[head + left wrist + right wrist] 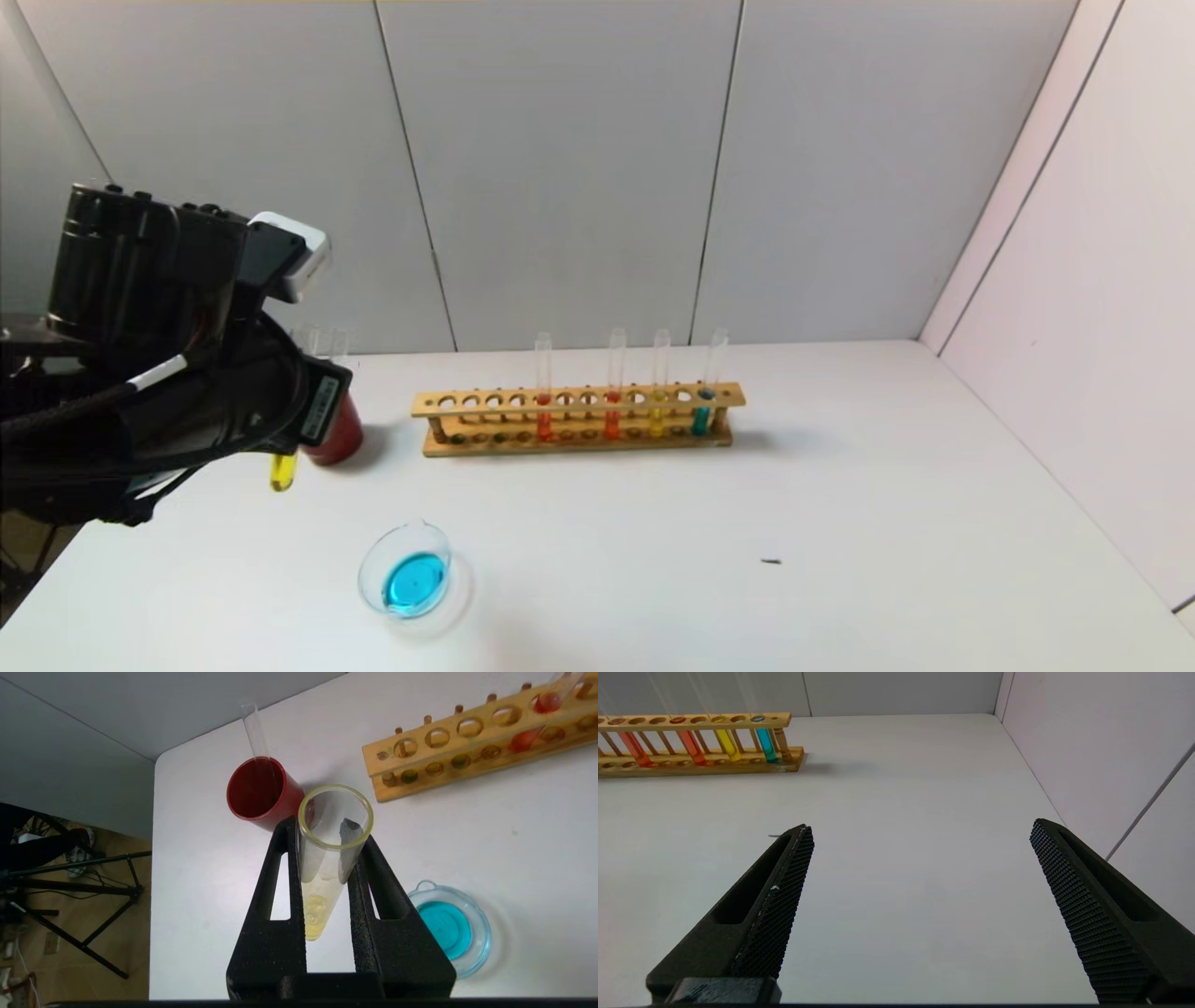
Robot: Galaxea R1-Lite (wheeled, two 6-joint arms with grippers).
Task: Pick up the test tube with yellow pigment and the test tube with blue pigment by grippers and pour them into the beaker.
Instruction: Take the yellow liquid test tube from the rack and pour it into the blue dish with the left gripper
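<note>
At the left of the head view, the left gripper is clamped on the test tube with yellow pigment, held upright above the bench, beside the red cup; the beaker, lower centre, contains blue liquid; the rack stands mid-frame; the right gripper hangs wide open, holding nothing, over bare bench.

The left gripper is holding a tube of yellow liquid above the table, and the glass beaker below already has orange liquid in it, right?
Not quite. The left gripper does grip the test tube with yellow pigment above the table, but the liquid in the beaker is blue, not orange. The head view and the left wrist view both show it.
</note>
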